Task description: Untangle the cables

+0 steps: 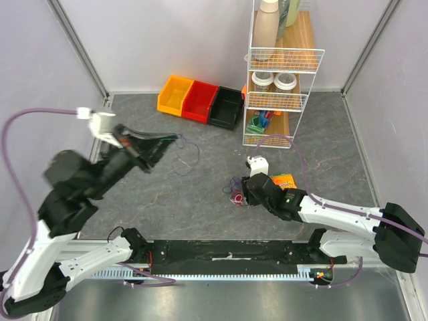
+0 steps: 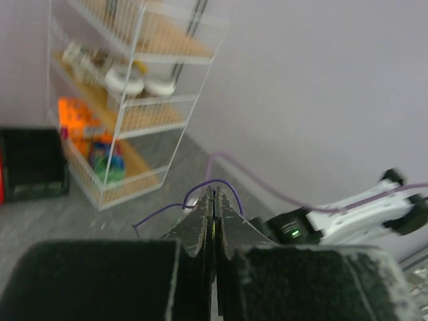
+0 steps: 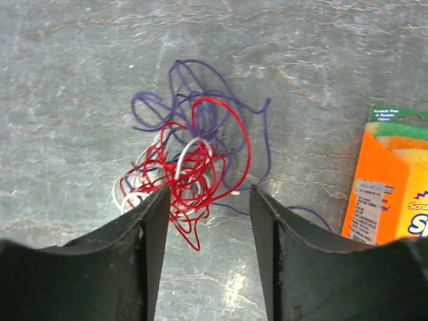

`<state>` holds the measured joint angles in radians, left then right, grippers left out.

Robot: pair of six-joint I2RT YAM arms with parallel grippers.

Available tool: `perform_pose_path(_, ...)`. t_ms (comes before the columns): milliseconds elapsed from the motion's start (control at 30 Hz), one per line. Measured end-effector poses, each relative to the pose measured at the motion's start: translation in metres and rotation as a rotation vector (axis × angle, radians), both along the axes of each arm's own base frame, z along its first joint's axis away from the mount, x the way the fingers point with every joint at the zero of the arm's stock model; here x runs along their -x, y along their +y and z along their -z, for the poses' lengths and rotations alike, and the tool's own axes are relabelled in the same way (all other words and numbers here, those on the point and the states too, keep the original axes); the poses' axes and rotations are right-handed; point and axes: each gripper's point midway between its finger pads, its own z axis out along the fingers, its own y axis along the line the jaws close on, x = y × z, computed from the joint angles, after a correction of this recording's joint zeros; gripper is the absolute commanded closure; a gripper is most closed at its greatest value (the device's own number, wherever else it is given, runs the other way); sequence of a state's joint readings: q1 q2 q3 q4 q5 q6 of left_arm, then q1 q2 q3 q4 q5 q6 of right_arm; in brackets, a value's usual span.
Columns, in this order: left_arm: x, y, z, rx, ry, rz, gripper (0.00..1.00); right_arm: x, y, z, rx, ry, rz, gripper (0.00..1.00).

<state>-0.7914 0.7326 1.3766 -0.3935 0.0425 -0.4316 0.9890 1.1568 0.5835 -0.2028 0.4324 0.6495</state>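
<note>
Bright, even light with faint shadows. In the top view, the left arm (image 1: 80,177) is smeared by motion at left. The left wrist view is soft throughout. The right wrist view is sharp, with pale glare on the table (image 3: 234,294) at lower centre.

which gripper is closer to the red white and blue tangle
Right. The right gripper is open right at the tangle; the left gripper is far to its left, shut on a dark blue strand.

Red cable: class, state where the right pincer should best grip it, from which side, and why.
Probably the red cable at its big outer loop, from straight above: that arc stands up, outside the dense middle, so the open right pincer could straddle it alone.
</note>
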Motion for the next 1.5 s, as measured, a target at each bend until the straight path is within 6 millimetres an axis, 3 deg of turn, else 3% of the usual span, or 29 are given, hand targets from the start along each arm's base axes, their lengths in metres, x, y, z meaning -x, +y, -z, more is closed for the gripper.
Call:
perform_pose_path(167, -0.04, -0.024, 0.106, -0.192, 0.198, -0.064, 0.98, 0.02, 0.014, -0.009, 0.002, 0.007, -0.113, 0.32)
perform_pose_path(300, -0.044, -0.027, 0.17, -0.309, 0.308, -0.07, 0.98, 0.033, 0.022, -0.027, -0.025, -0.007, -0.175, 0.28)
perform_pose_path(400, -0.039, -0.023, 0.175, -0.307, 0.307, -0.067, 0.98, 0.031, 0.023, -0.047, -0.053, -0.037, -0.18, 0.24)
perform_pose_path(567, -0.023, -0.009, 0.16, -0.242, 0.269, -0.057, 0.98, 0.027, 0.037, -0.094, -0.149, -0.115, -0.219, 0.23)
perform_pose_path(800, -0.008, -0.005, 0.151, -0.181, 0.271, -0.02, 0.98, 0.041, 0.099, -0.142, -0.42, -0.179, -0.434, 0.29)
perform_pose_path(1067, 0.001, -0.009, 0.155, -0.16, 0.303, 0.028, 0.98, 0.048, 0.144, -0.143, -0.447, -0.2, -0.566, 0.55)
perform_pose_path(1300, 0.008, -0.009, 0.158, -0.138, 0.322, 0.054, 0.98, 0.045, 0.154, -0.168, -0.467, -0.296, -0.598, 0.53)
perform_pose_path(1500, 0.011, -0.008, 0.156, -0.128, 0.323, 0.06, 0.98, 0.042, 0.165, -0.161, -0.451, -0.295, -0.617, 0.46)
